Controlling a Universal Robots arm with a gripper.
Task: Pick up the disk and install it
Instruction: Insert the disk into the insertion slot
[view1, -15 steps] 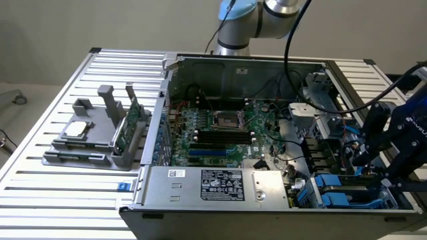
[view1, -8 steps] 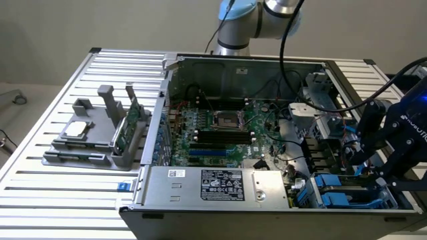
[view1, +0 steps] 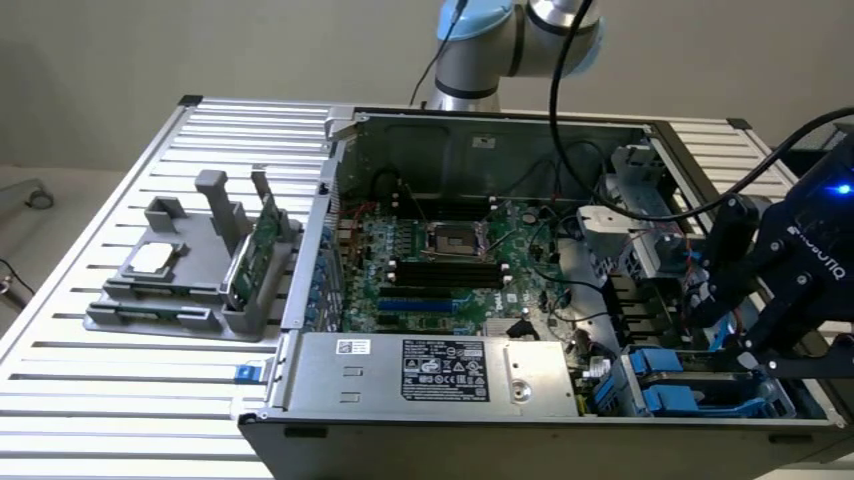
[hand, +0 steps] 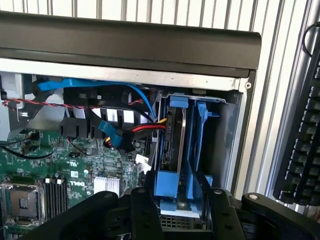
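one gripper spread wide astride the disk, disk seated upright in the case bay, at 4 o'clock of the motherboard

A plain beige wall backs the scene, evenly lit with no hard shadows. Beneath everything runs a table of ribbed silver aluminium slats, its bare strips catching a bright, cool glare. In the wrist view the same slatted surface stretches beyond the jaws. At the exterior view's left edge, a pale floor shows below table level, with 1 small round caster resting on it.
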